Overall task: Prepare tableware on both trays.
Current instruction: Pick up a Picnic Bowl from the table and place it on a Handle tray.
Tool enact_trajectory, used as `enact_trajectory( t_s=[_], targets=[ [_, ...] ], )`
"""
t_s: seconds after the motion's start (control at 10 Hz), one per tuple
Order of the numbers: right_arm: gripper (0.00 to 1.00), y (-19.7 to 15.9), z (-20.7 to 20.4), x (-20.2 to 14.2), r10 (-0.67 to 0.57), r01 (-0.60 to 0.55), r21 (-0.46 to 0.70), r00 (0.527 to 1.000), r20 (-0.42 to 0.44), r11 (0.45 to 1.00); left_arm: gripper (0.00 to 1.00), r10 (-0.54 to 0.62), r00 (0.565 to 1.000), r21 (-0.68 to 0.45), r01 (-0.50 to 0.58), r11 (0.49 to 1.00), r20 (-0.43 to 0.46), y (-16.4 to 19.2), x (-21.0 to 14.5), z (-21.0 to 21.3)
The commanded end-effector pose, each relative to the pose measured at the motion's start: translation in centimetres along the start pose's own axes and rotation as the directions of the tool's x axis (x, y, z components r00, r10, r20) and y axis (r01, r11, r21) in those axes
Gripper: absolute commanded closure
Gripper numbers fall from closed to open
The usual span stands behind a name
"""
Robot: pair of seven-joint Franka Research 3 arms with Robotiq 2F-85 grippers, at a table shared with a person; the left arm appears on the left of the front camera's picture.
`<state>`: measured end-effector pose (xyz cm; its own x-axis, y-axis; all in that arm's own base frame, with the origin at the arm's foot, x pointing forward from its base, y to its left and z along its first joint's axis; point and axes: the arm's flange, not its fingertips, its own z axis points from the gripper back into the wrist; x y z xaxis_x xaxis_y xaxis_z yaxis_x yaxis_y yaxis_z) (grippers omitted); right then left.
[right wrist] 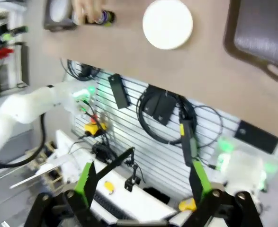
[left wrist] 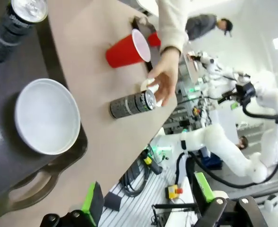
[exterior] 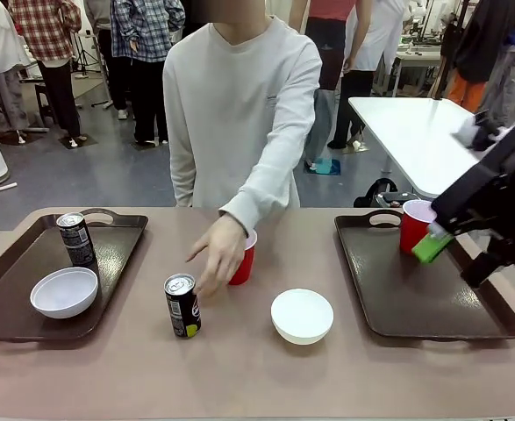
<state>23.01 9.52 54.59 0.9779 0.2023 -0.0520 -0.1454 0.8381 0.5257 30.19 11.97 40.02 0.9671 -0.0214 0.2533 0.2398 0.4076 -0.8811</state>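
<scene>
The left tray (exterior: 11, 324) holds a dark can (exterior: 75, 239) and a white bowl (exterior: 64, 291); in the left wrist view they are the bowl (left wrist: 46, 116) and can (left wrist: 15, 23) on the tray (left wrist: 15, 189). On the bare table stand a second can (exterior: 182, 305), a red cup (exterior: 246, 261) and a white bowl (exterior: 302, 315). A person's hand (exterior: 218, 254) reaches down between that cup and can. The right tray (exterior: 432, 303) carries another red cup (exterior: 413, 224). My right gripper (exterior: 457, 257) hangs open above this tray, beside the cup. My left gripper (left wrist: 148, 198) is open and holds nothing.
In the right wrist view the gripper (right wrist: 141, 184) looks over the table's near edge, with the middle bowl (right wrist: 167, 23) and a tray corner (right wrist: 266, 33) at the top. Cables and a slatted panel lie below. A white table (exterior: 415, 132) and several people stand behind.
</scene>
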Motion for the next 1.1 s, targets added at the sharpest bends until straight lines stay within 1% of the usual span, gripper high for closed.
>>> enact_trajectory(
  t_s=[0.0, 0.1, 0.2, 0.4, 0.6, 0.7, 0.8, 0.9, 1.0],
  targets=[
    [0.0, 2.8, -1.2, 2.4, -0.065, 0.06, -0.088, 0.996, -0.054, 0.994, 0.0, -0.025, 0.999, -0.03, 0.024, 0.999, -0.029, 0.8, 0.1, -1.1],
    [0.0, 5.2, -2.4, 3.4, -0.06, 0.061, -0.13, 0.998, 0.013, 0.99, 0.0, -0.025, 0.999, -0.03, 0.024, 0.999, -0.029, 0.8, 0.1, -1.1],
    [0.0, 7.3, -3.9, 4.8, -0.03, 0.055, -0.205, 0.992, 0.124, 0.977, 0.0, -0.025, 0.999, -0.03, 0.024, 0.999, -0.029, 0.8, 0.1, -1.1],
    [0.0, 8.3, -6.4, 6.6, -0.01, 0.076, -0.326, 0.98, 0.201, 0.942, 0.0, -0.025, 0.999, -0.03, 0.024, 0.999, -0.029, 0.8, 0.1, -1.1],
    [0.0, 7.7, -8.2, 7.7, 0.052, 0.086, -0.445, 0.957, 0.287, 0.891, 0.0, -0.025, 0.999, -0.03, 0.024, 0.999, -0.029, 0.8, 0.1, -1.1],
    [0.0, 7.0, -8.8, 7.8, 0.057, 0.085, -0.444, 0.953, 0.297, 0.892, 0.0, -0.025, 0.999, -0.03, 0.024, 0.999, -0.029, 0.8, 0.1, -1.1],
    [0.0, 6.4, -8.8, 7.9, 0.072, 0.055, -0.389, 0.95, 0.305, 0.92, 0.0, -0.025, 0.999, -0.03, 0.024, 0.999, -0.029, 0.8, 0.1, -1.1],
    [0.0, 7.9, -7.8, 7.6, 0.091, 0.035, -0.431, 0.959, 0.269, 0.902, 0.0, -0.025, 0.999, -0.03, 0.024, 0.999, -0.029, 0.8, 0.1, -1.1],
    [0.0, 7.9, -7.8, 7.6, 0.091, 0.035, -0.431, 0.959, 0.269, 0.902, 0.0, -0.025, 0.999, -0.03, 0.024, 0.999, -0.029, 0.8, 0.1, -1.1]
  ],
)
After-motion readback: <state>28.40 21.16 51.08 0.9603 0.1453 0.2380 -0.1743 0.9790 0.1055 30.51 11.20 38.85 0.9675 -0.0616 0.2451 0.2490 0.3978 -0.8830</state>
